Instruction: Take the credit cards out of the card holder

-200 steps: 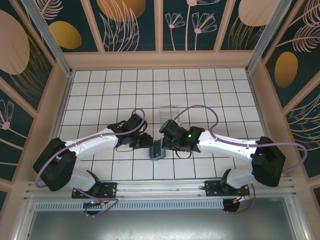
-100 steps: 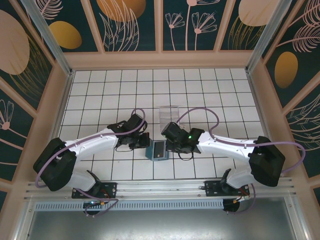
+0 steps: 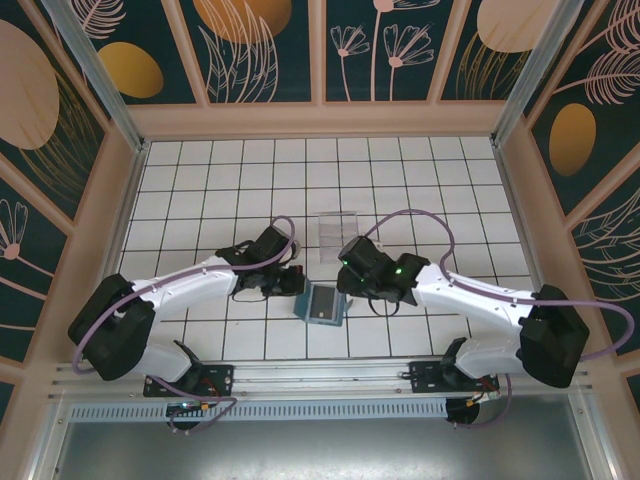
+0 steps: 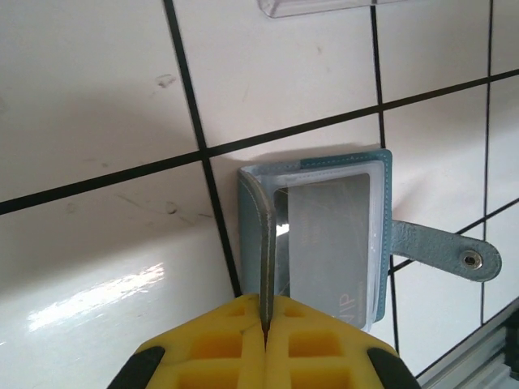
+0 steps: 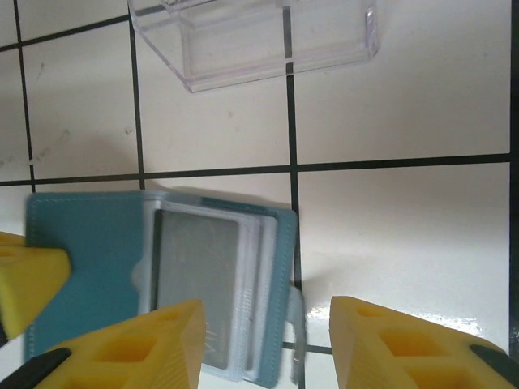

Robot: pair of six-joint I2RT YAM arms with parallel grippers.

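The teal-blue card holder (image 3: 322,302) lies opened like a book on the tiles between the two arms. A dark credit card (image 4: 328,235) sits in its clear sleeve (image 5: 199,253). The snap strap (image 4: 454,253) sticks out to one side. My left gripper (image 3: 297,284) is shut on the raised cover flap (image 4: 264,243), its yellow fingers (image 4: 219,340) pinching the flap's edge. Just above the holder's right edge hangs my right gripper (image 5: 268,324), open and apart from the holder, with nothing in it.
A transparent plastic box (image 3: 337,230) stands one tile behind the holder, also seen as a clear box (image 5: 251,36) in the right wrist view. White tiled floor (image 3: 200,180) stretches to the wooden walls. The arms' metal rail (image 3: 320,375) runs along the near edge.
The holder, earlier held on edge between both grippers, now lies open. My right gripper has let go and drawn back to the right. The left gripper keeps its hold on the cover.
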